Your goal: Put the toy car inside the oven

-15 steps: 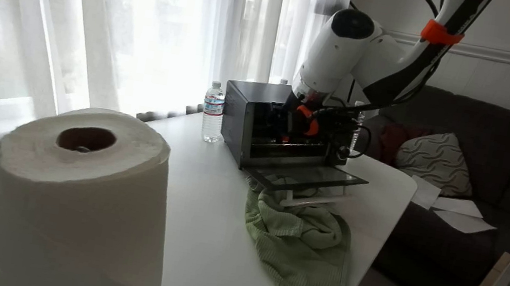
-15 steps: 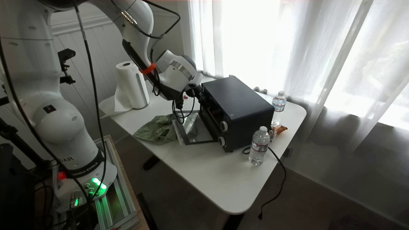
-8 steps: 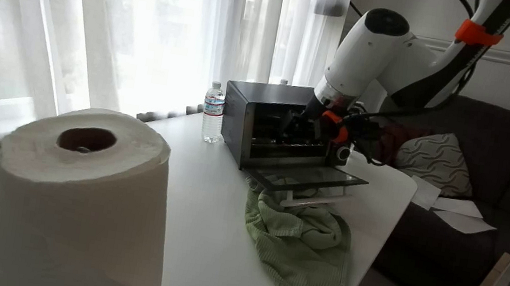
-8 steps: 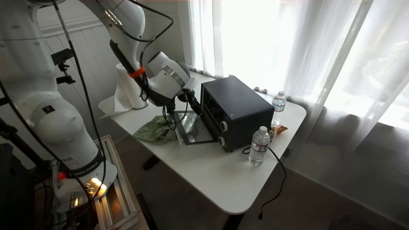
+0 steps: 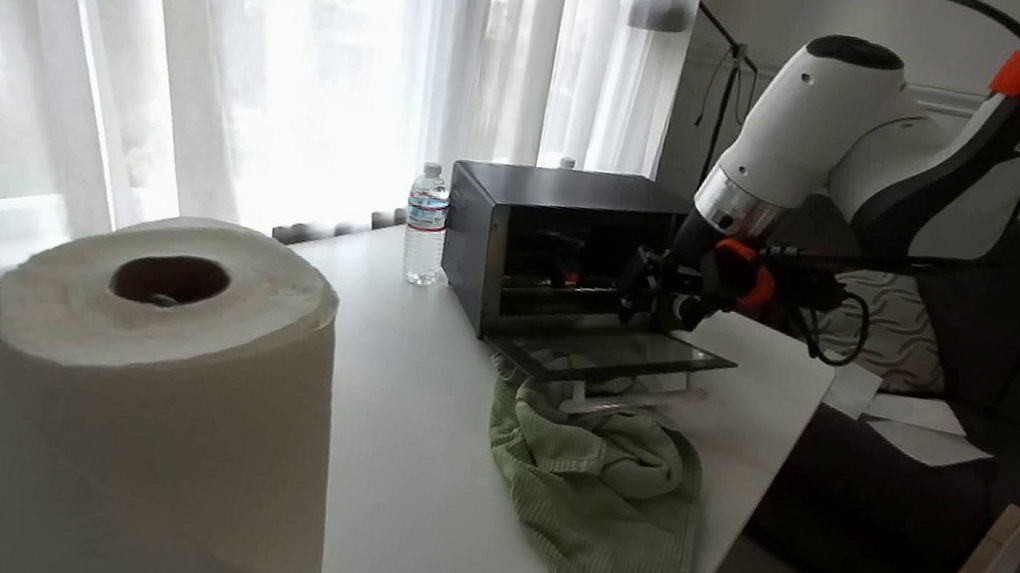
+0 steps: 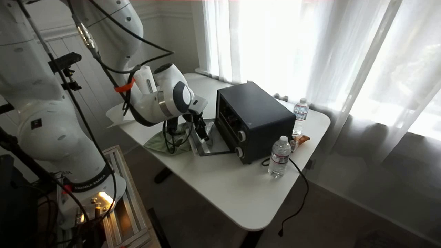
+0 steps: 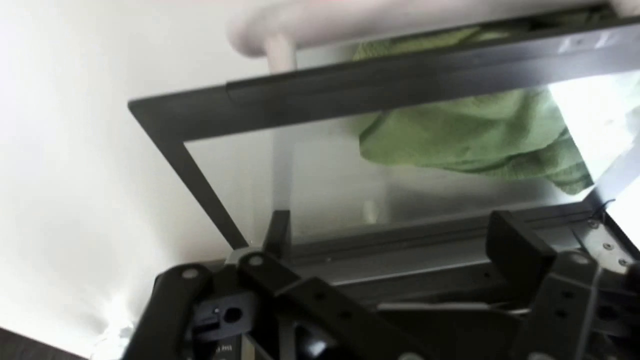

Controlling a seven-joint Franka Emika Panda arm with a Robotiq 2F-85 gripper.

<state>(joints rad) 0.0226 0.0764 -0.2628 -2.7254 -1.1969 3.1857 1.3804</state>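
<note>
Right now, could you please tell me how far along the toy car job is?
Apparently done: what is probably the toy car, a small dark-and-red spot, shows inside the toaster oven, too small to confirm. In hand: nothing; the fingers stand open outside, over the lowered glass door, with nothing held between them. Left: probably only moving the arm clear.

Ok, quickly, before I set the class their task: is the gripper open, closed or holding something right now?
Gripper: open, jaws spread apart, with nothing held between them.
</note>
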